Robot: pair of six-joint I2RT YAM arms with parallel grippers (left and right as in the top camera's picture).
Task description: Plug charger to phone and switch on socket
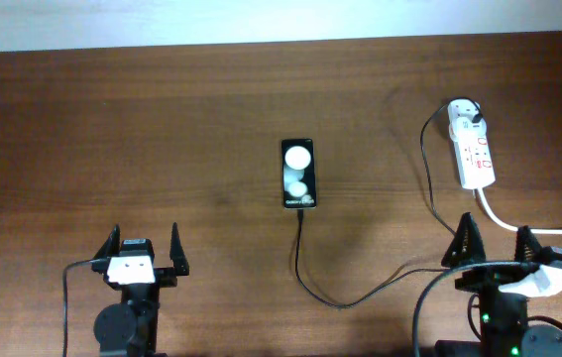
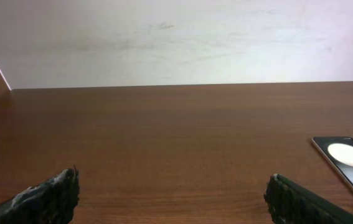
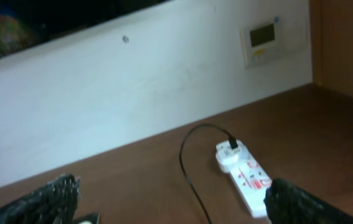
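The black phone [image 1: 298, 174] lies flat at the table's middle, two white round spots on its face. The thin black charger cable [image 1: 340, 300] runs from the phone's near end in a loop to the right and up to the white adapter [image 1: 464, 116], which sits in the far end of the white socket strip [image 1: 475, 156]. My left gripper [image 1: 146, 251] is open and empty at the front left; the phone shows at the right edge of its view [image 2: 349, 162]. My right gripper [image 1: 497, 244] is open and empty, just in front of the socket [image 3: 248, 180].
The socket's thick white cord [image 1: 518, 224] runs from the strip toward the right edge, past my right gripper. A white wall [image 2: 176, 37] bounds the table's far edge. A wall panel [image 3: 266, 37] shows in the right wrist view.
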